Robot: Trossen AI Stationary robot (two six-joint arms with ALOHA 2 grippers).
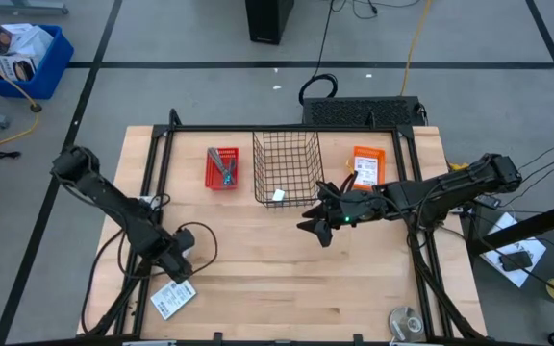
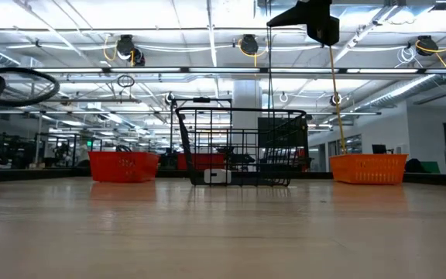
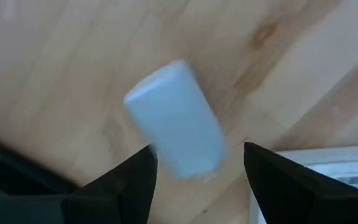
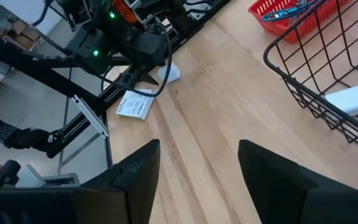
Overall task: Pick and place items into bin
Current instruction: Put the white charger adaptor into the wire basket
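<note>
One camera looks straight down on the worktop (image 1: 287, 279). Another sits level at its surface. Both catch the wire bin (image 1: 287, 168).

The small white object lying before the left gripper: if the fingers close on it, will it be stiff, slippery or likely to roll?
The white object looks smooth and rounded, so it may slip or roll on the wooden table. It seems solid, so probably stiff; it is narrower than the open left gripper, so probably light.
</note>
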